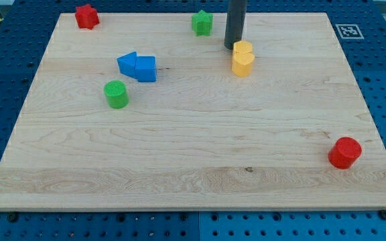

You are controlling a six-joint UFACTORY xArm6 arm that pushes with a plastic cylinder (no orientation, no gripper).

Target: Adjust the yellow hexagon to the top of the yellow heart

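Observation:
The yellow hexagon (244,49) sits in the upper middle-right of the wooden board, touching the yellow heart (242,65), which lies just below it in the view. The two yellow blocks form one stacked-looking pair. My tip (232,46) stands just left of the hexagon's upper edge, touching or nearly touching it. The dark rod rises from there out of the view's top.
A green star-like block (202,23) lies left of the rod. A red star-like block (86,16) is at the top left. Two blue blocks (138,67) touch each other at the left, with a green cylinder (116,94) below them. A red cylinder (345,152) is at the lower right.

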